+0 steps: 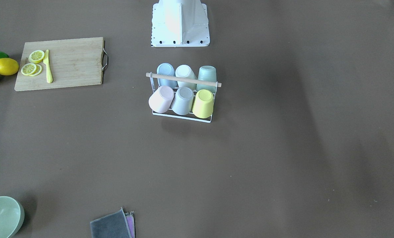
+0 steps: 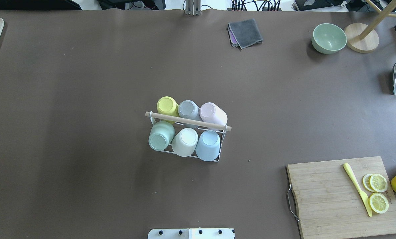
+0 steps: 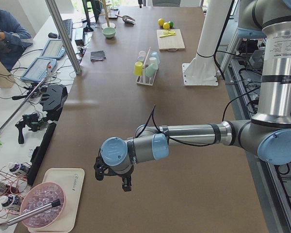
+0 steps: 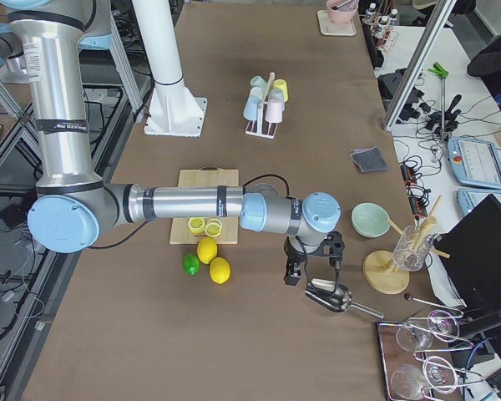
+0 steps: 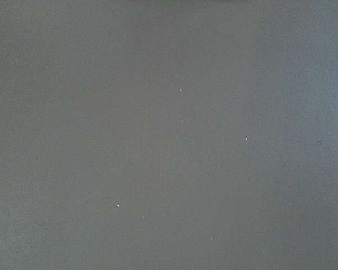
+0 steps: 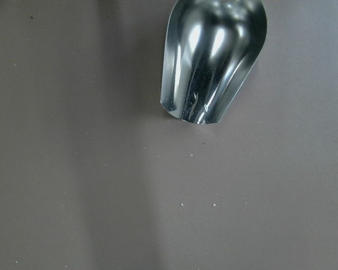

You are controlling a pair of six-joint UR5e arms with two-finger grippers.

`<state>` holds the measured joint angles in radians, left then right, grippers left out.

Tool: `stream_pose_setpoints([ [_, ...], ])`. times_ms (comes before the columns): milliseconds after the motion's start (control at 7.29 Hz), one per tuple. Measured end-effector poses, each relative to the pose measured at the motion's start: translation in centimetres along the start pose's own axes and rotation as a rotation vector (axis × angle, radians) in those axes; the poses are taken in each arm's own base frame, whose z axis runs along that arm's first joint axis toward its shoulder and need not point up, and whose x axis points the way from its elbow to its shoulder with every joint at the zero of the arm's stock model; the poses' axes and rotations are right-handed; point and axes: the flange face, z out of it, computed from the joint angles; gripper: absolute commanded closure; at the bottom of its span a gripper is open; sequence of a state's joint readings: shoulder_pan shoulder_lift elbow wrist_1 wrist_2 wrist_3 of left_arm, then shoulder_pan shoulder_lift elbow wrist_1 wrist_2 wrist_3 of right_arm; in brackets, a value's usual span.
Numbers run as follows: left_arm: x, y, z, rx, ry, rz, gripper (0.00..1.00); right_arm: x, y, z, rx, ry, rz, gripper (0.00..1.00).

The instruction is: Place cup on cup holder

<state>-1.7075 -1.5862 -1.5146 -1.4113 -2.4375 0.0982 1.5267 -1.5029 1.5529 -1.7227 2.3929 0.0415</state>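
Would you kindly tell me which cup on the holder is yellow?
The yellow cup sits in the far row of the cup holder, at the robot's left end, beside the grey cup; no other is yellow.

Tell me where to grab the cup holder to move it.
Best bet: take the wooden rod handle at its middle, from straight above, with the fingers on either side of the rod. It spans the top, bare and raised between the two rows of upturned cups, which block any side approach.
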Motion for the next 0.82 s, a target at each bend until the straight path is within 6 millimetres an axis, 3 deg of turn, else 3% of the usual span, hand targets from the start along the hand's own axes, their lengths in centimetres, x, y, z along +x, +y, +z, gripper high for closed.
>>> stream_pose_setpoints([
  [274,0.02,0.0,-0.03,0.001,0.0,0.0,0.02,1.28,0.71,-0.28,0.006,-0.016,0.025,0.0],
  [823,-0.07,0.06,-0.07,0.002,0.0,-0.001,0.02,1.6,0.86,-0.49,0.011,-0.018,0.026,0.0],
])
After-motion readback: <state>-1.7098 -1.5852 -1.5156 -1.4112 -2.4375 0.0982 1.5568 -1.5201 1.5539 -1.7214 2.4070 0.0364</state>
